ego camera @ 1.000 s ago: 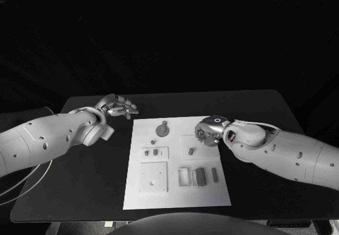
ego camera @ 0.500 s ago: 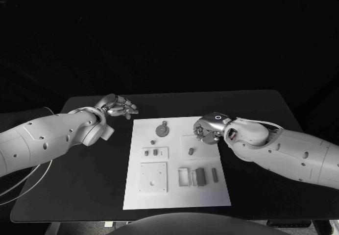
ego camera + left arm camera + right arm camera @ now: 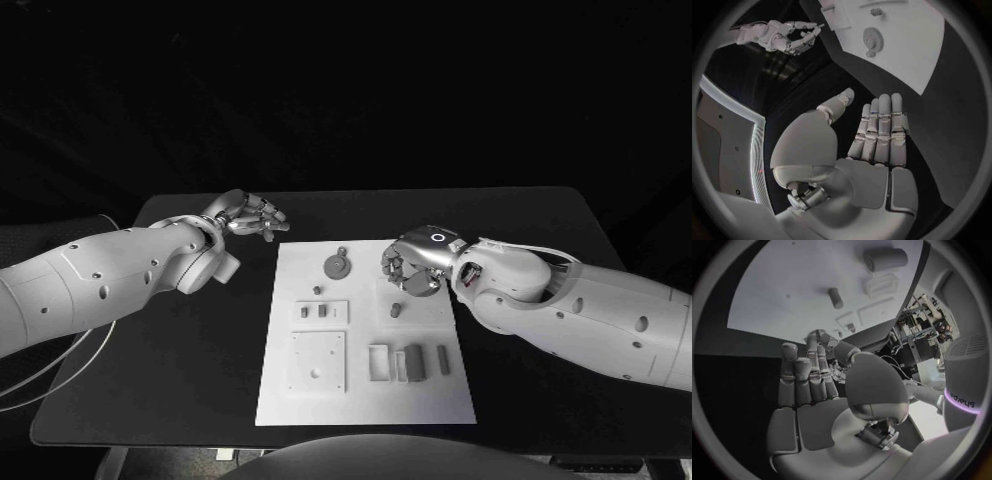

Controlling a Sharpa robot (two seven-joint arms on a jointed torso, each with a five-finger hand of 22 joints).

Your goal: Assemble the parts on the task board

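Observation:
The white task board (image 3: 361,395) lies in the middle of the black table. On it are a grey gear (image 3: 338,265), a small peg (image 3: 316,291), a short cylinder (image 3: 394,309) and several blocks (image 3: 408,362). My right hand (image 3: 410,270) hovers over the board's far right part, above the cylinder (image 3: 886,259). Its thumb and fingers are part closed, and I cannot make out whether anything is between them. My left hand (image 3: 254,214) hangs off the board's far left corner, fingers partly curled and holding nothing. The left wrist view shows the gear (image 3: 873,36) and my right hand (image 3: 786,36).
A small plate with two pegs (image 3: 320,312) and a square plate with a hole (image 3: 315,362) sit on the board's left half. Bare black table (image 3: 173,350) runs along both sides of the board.
The camera has shifted a little. My right hand has drifted slightly leftward over the board's far right part. The left hand keeps its place.

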